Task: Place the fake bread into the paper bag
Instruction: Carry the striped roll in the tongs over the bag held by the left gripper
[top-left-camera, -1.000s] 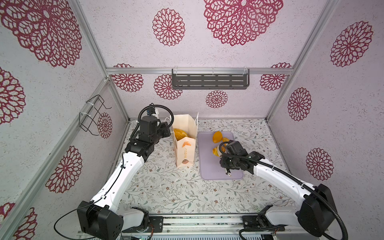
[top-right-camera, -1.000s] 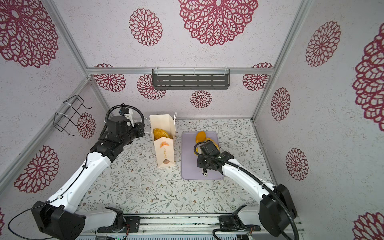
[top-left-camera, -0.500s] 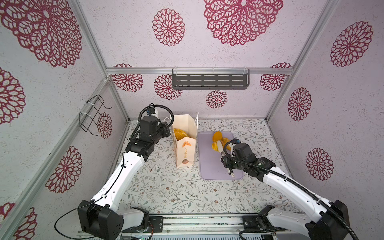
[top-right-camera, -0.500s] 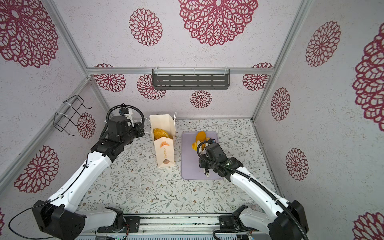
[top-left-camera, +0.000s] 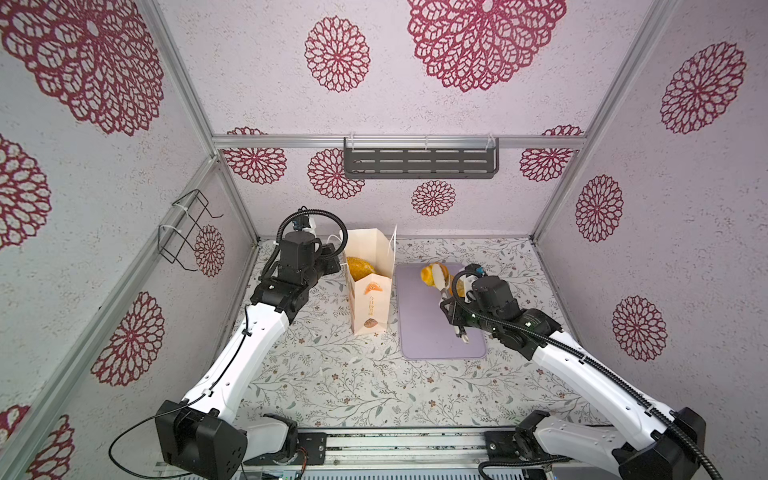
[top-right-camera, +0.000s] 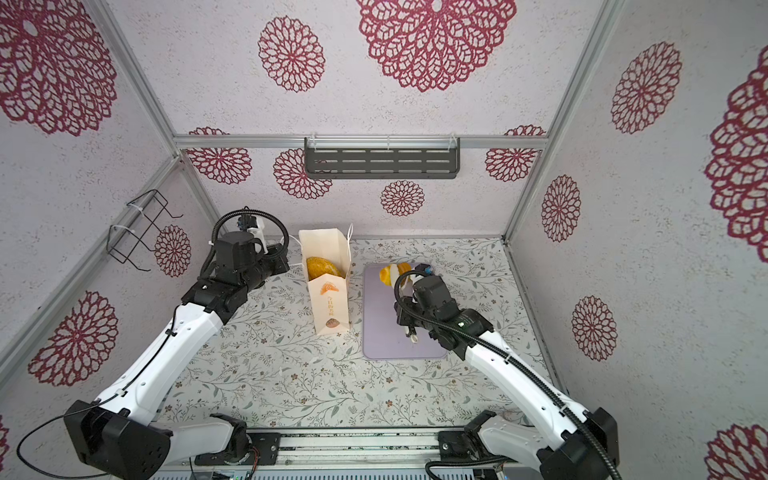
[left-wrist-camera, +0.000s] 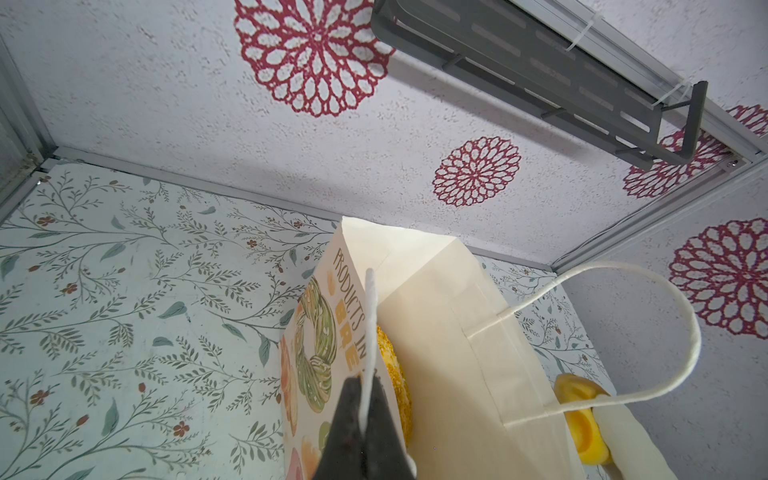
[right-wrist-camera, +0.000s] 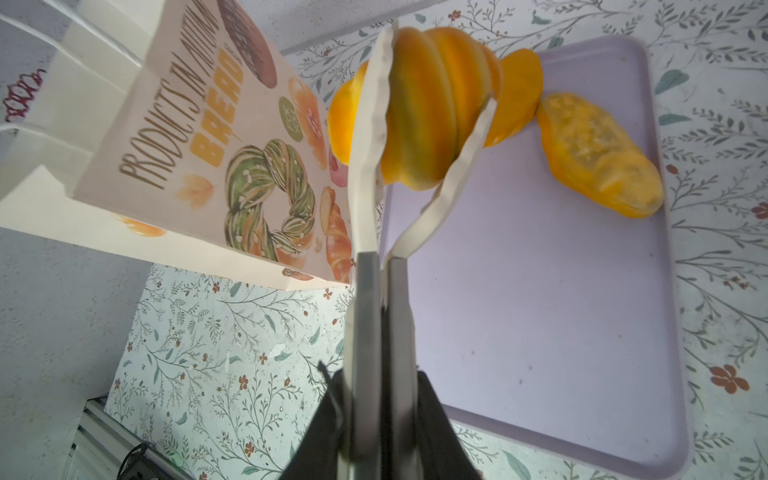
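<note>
The paper bag (top-left-camera: 370, 299) (top-right-camera: 330, 303) stands upright left of the lilac tray (top-left-camera: 428, 336). One fake bread (top-left-camera: 360, 266) (left-wrist-camera: 392, 374) lies inside it. My left gripper (left-wrist-camera: 365, 384) (top-left-camera: 332, 254) is shut on the bag's white cord handle (left-wrist-camera: 370, 316) at the rim. My right gripper (right-wrist-camera: 380, 376) (top-left-camera: 452, 311) is shut on white tongs (right-wrist-camera: 365, 166). The tongs clasp a ribbed orange roll (right-wrist-camera: 432, 108) (top-left-camera: 434, 274) above the tray's far end, beside the bag (right-wrist-camera: 187, 137). A seeded oval bread (right-wrist-camera: 598, 158) and one more orange piece (right-wrist-camera: 519, 83) (right-wrist-camera: 338, 120) lie there.
The tray (right-wrist-camera: 540, 291) (top-right-camera: 382, 336) is bare at its near half. A grey slotted shelf (top-left-camera: 419, 163) hangs on the back wall and a black wire rack (top-left-camera: 187, 228) on the left wall. The bag's second handle (left-wrist-camera: 665, 324) loops free.
The right arm has drawn its elbow out to the right, and the tongs have carried the ribbed roll a little toward the back of the tray. The left arm and the bag have not moved.
</note>
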